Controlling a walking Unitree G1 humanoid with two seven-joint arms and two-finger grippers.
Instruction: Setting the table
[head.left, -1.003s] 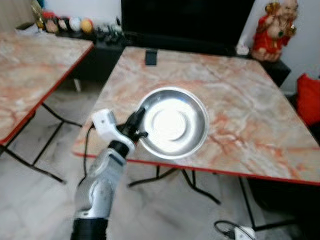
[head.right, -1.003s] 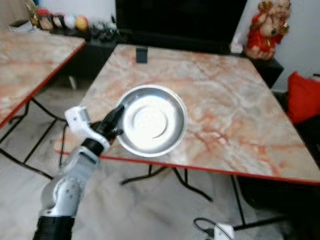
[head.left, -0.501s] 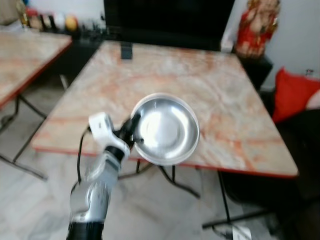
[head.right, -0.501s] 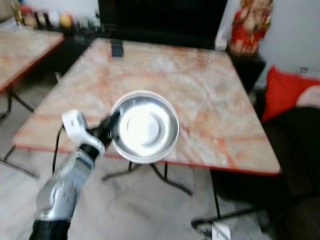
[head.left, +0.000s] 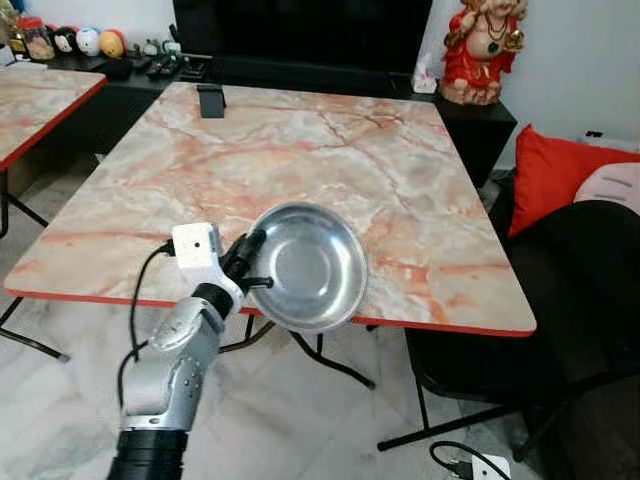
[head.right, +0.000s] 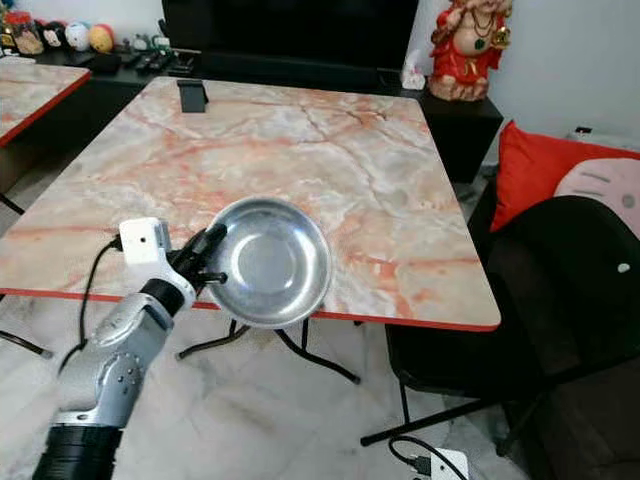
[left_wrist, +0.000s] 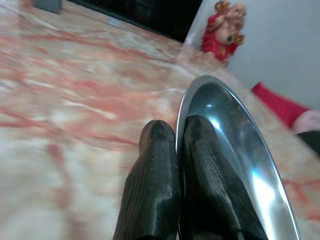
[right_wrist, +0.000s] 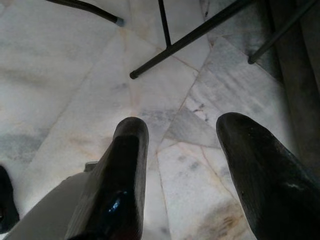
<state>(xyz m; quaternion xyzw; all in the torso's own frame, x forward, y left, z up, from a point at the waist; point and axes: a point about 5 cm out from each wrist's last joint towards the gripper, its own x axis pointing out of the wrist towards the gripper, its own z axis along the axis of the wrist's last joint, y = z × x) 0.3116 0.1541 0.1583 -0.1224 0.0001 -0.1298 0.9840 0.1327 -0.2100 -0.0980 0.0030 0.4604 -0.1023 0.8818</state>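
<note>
A round shiny steel plate (head.left: 308, 266) hangs over the near edge of the marble table (head.left: 300, 160), tilted a little. My left gripper (head.left: 249, 268) is shut on the plate's left rim; in the left wrist view its black fingers (left_wrist: 165, 185) pinch the plate's rim (left_wrist: 235, 150). My right gripper (right_wrist: 182, 130) is open with nothing between its fingers, hanging low over the pale floor tiles (right_wrist: 75, 75).
A small dark stand (head.left: 211, 101) sits at the table's far left. A red figurine (head.left: 478, 50) and a black TV (head.left: 300, 30) are behind the table. A black chair (head.left: 560, 300) with a red cushion (head.left: 555, 165) stands at the right. A second table (head.left: 40, 95) is at the left.
The camera has swung, so the whole scene has shifted left and sharpened. The left gripper still holds the plate, which sits a bit further over the table's near edge.
</note>
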